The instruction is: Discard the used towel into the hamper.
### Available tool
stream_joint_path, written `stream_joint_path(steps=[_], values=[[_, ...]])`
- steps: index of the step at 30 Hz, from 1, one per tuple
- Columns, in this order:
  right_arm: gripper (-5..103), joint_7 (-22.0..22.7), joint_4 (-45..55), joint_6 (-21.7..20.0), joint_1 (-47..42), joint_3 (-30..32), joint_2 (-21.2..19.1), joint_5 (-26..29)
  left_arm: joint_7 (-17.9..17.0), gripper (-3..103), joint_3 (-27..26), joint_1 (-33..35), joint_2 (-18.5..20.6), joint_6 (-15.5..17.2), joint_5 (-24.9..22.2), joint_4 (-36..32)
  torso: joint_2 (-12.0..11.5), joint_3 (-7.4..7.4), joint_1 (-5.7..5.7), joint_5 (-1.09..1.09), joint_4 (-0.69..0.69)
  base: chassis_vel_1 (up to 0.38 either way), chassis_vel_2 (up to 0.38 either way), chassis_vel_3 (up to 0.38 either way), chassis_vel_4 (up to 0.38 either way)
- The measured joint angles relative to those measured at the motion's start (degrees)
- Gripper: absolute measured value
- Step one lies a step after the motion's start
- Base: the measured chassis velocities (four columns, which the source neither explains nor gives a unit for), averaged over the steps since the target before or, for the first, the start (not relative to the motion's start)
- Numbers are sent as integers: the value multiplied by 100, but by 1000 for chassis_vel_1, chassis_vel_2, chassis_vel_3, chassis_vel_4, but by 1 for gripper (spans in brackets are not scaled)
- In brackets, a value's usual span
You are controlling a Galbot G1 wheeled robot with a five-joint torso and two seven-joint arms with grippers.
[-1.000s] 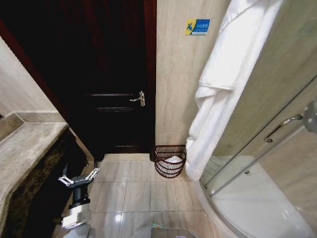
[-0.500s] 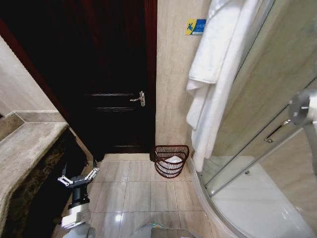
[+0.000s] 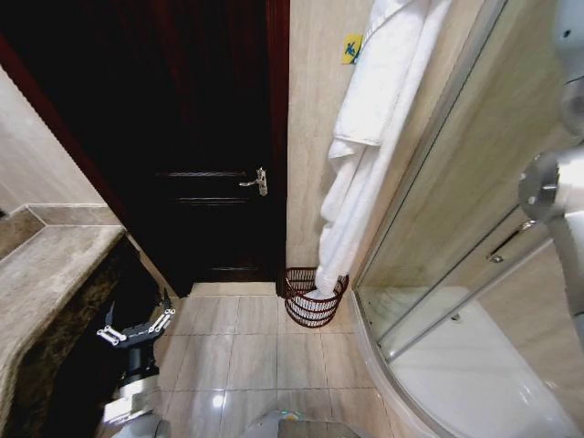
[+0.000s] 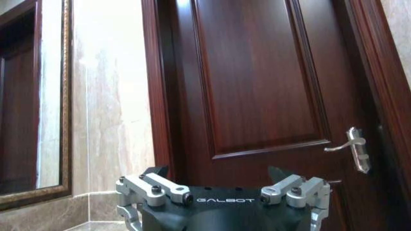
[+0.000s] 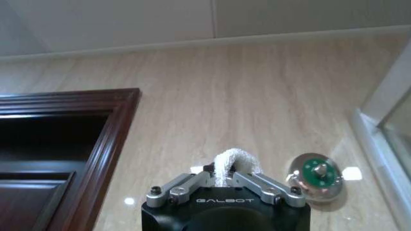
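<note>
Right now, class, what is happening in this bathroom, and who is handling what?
The robot's right claw is shut on a pinch of the long white terry towel, holding it high so it hangs down the beige tiled wall. The towel's lower end reaches into the small round reddish-brown wire hamper on the floor beside the dark wooden door. The left claw is parked low, open, near the stone counter.

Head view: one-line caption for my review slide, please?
White towel hangs with its lower end in the basket beside the door; left gripper idles low.
</note>
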Motion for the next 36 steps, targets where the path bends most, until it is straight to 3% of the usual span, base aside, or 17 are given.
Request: stream_joint_path(steps=[7, 21, 36], values=[[2, 301, 959, -77, -793, -349, -366, 310, -1, 100, -79, 103, 0, -233, -67, 168, 0, 1, 0, 3, 1, 0, 0, 0, 0], [2, 558, 2086, -167, -1934, -489, -895, 611, -18, 100, -116, 152, 0, -269, -104, 109, 0, 0, 0, 3, 0, 0, 0, 0, 0], [2, 649, 3575, -213, -3733, 96, -1749, 854, 11, 100, -82, 24, 0, -219, 19, 234, 0, 0, 0, 3, 0, 0, 0, 0, 0]])
